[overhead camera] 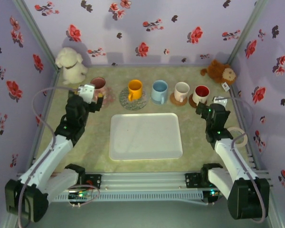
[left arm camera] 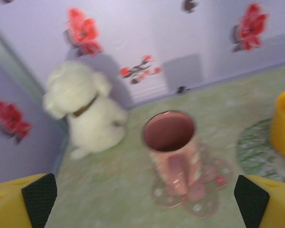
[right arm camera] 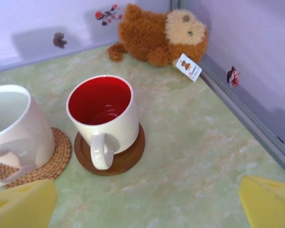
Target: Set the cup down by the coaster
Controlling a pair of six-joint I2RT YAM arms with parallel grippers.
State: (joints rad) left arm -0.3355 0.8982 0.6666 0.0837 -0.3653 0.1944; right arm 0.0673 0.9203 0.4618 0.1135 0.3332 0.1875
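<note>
Five cups stand in a row at the back. A pink cup [overhead camera: 99,84] [left arm camera: 173,147] sits on a flower-shaped coaster [left arm camera: 202,190], and my left gripper [overhead camera: 96,95] [left arm camera: 145,202] is open just in front of it, holding nothing. An orange cup [overhead camera: 135,89] stands on a round patterned coaster [overhead camera: 131,101]. Beside it are a blue cup [overhead camera: 159,91] and a white cup [overhead camera: 181,91] [right arm camera: 14,123] on a woven coaster [right arm camera: 47,159]. A red-lined white cup [overhead camera: 201,94] [right arm camera: 104,116] rests on a brown coaster [right arm camera: 128,154]. My right gripper [overhead camera: 206,105] [right arm camera: 145,204] is open near it.
A white tray [overhead camera: 145,135] lies mid-table. A white plush dog [overhead camera: 71,65] [left arm camera: 83,111] sits in the back left corner and a brown plush [overhead camera: 221,72] [right arm camera: 161,33] in the back right. A tape ring [overhead camera: 237,135] lies by the right wall. Flowered walls enclose the table.
</note>
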